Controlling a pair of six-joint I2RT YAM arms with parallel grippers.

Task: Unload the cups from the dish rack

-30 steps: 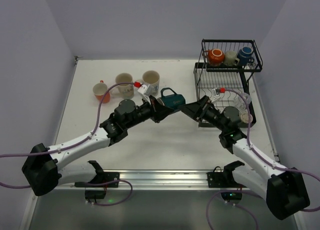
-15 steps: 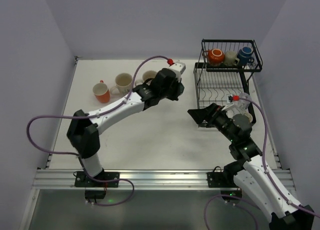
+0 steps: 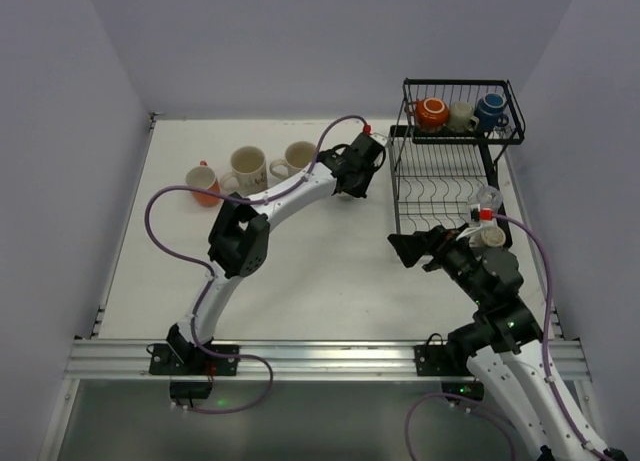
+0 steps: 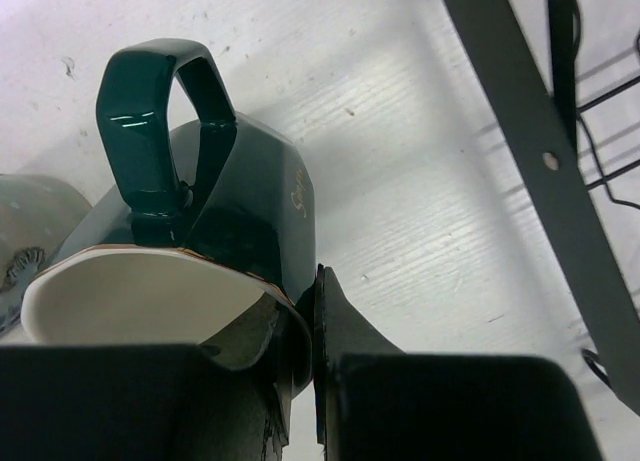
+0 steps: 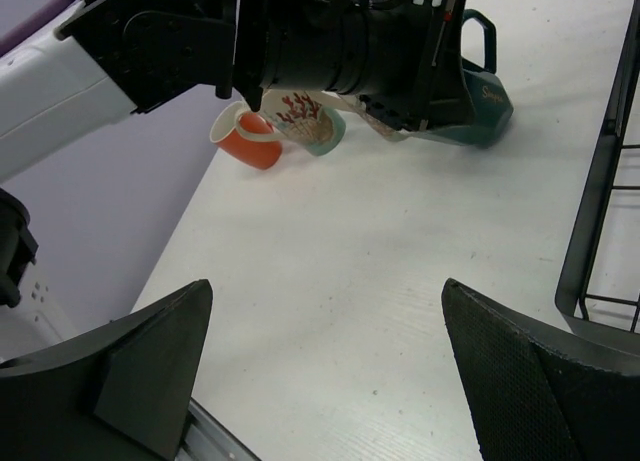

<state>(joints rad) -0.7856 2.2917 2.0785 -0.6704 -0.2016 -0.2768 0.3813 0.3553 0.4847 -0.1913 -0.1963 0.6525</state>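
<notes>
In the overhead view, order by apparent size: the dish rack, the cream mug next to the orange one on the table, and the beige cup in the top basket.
1. dish rack, by far the largest.
2. cream mug.
3. beige cup, which looks smaller; it sits raised in the rack, so its true size is unsure.

1. White matt table [image 3: 320, 281], faint wood grain, scattered dark specks: lies beneath the left tool [image 3: 352, 177] and the right tool [image 3: 408, 249].
2. Pale lilac walls [image 3: 300, 41]: beyond and flanking both tools.
3. Silver metal rail [image 3: 330, 353]: along the table edge, nearside of both tools.
</notes>
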